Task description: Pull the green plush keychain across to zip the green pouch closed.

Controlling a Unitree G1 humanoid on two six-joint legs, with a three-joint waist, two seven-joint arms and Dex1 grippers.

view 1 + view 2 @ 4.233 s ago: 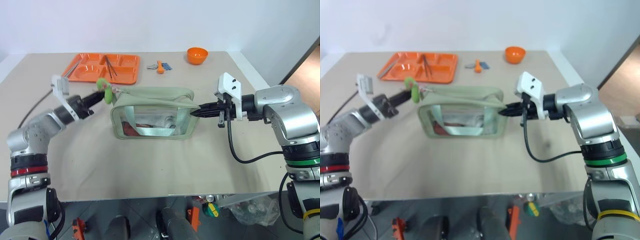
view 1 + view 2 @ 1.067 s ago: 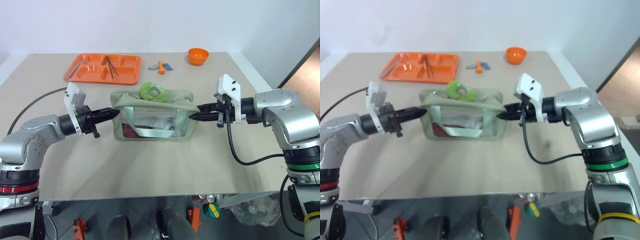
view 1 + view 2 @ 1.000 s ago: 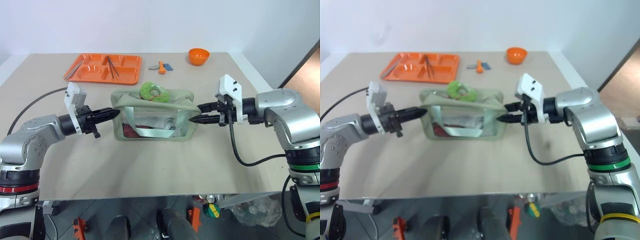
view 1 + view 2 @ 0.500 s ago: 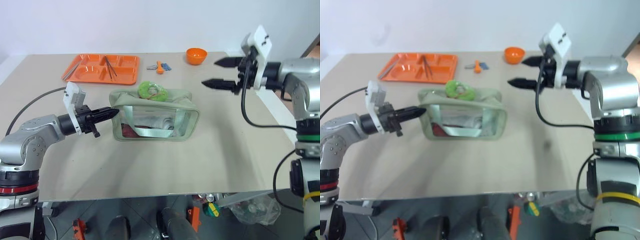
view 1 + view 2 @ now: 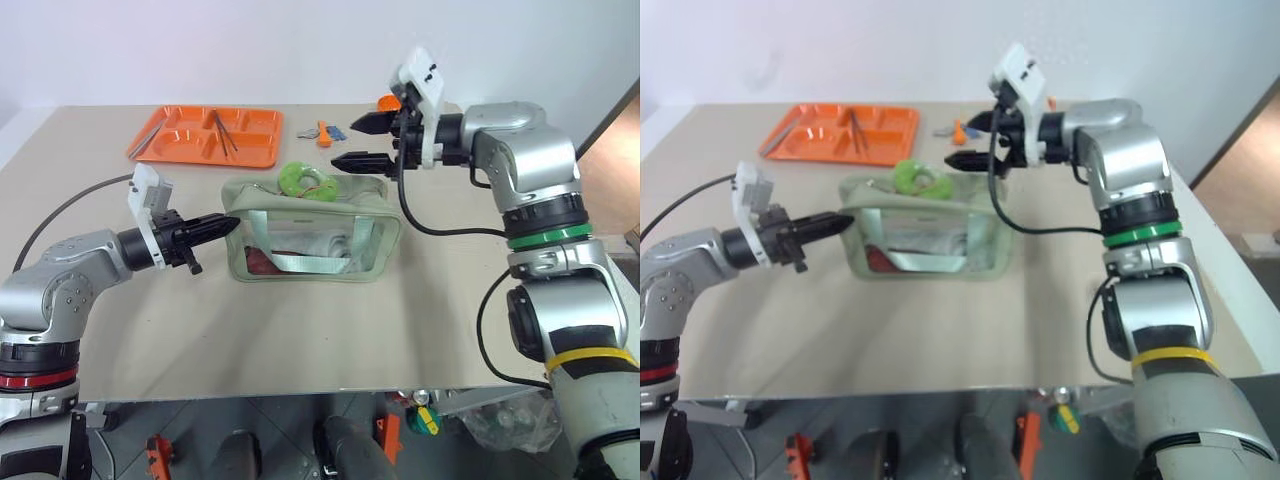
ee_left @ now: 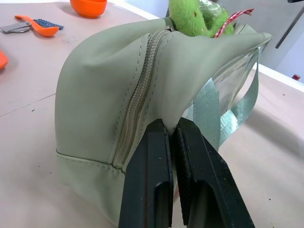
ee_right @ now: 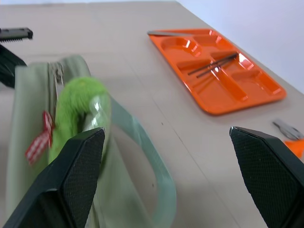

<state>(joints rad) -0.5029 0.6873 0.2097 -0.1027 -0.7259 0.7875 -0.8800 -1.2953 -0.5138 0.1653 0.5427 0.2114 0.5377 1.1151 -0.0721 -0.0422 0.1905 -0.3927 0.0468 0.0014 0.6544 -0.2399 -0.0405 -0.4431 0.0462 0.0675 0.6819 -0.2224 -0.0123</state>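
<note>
The green pouch stands mid-table, its clear window facing me. The green plush keychain lies on the pouch's top near the middle, a reddish string beside it. My left gripper is shut, pinching the fabric at the pouch's left end; the left wrist view shows the fingers clamped beside the zipper. My right gripper hangs open in the air just above and to the right of the keychain, touching nothing. The right wrist view shows the keychain at the left, partly behind the left finger.
An orange tray holding thin utensils sits at the back left. Small orange and blue items lie behind the pouch. An orange bowl peeks out behind my right gripper. The table's right edge runs under the right arm.
My right gripper opened and let go of the pouch's right end. It then rose and swung left to hover by the keychain. The left gripper moved down to pinch the pouch's left end, then stayed still.
</note>
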